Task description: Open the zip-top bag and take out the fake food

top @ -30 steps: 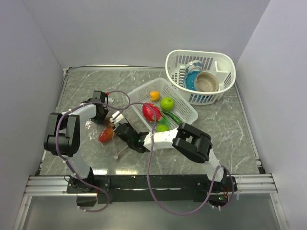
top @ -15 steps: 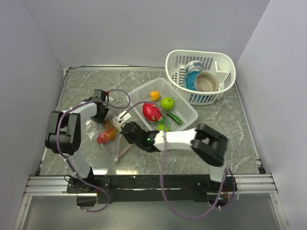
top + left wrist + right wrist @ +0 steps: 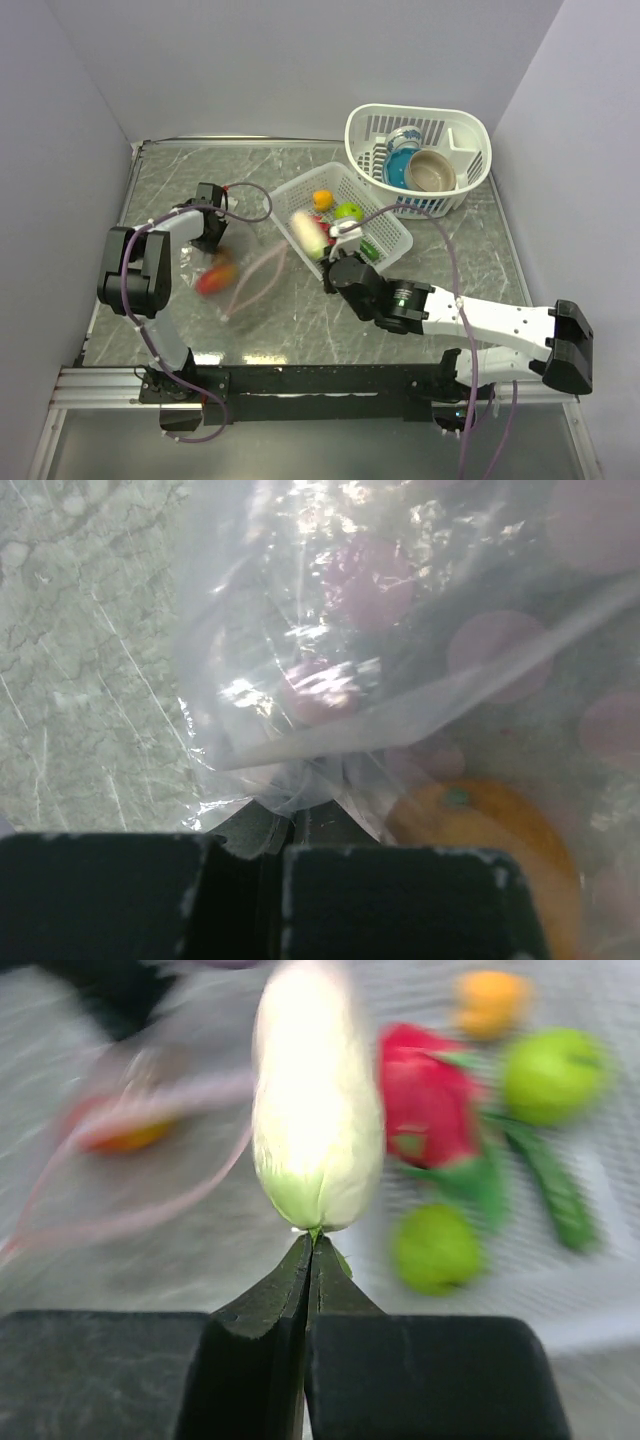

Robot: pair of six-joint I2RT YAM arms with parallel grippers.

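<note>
- Right end effector (image 3: 310, 1245) is clenched on the tip of the pale fake food piece (image 3: 315, 1110), over the flat basket (image 3: 381, 208). Thin grip: move slow, release low.
- Left end effector (image 3: 292, 820) pinches a corner of the zip-top bag (image 3: 330, 660), left side of the desk (image 3: 170, 180). An orange piece (image 3: 495, 835) sits inside; pin the bag firm.

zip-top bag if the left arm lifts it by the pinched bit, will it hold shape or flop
Likely flops: the zip-top bag is thin, wrinkled film bunched between the left fingers. The orange piece inside would probably slide to the lowest point.
</note>
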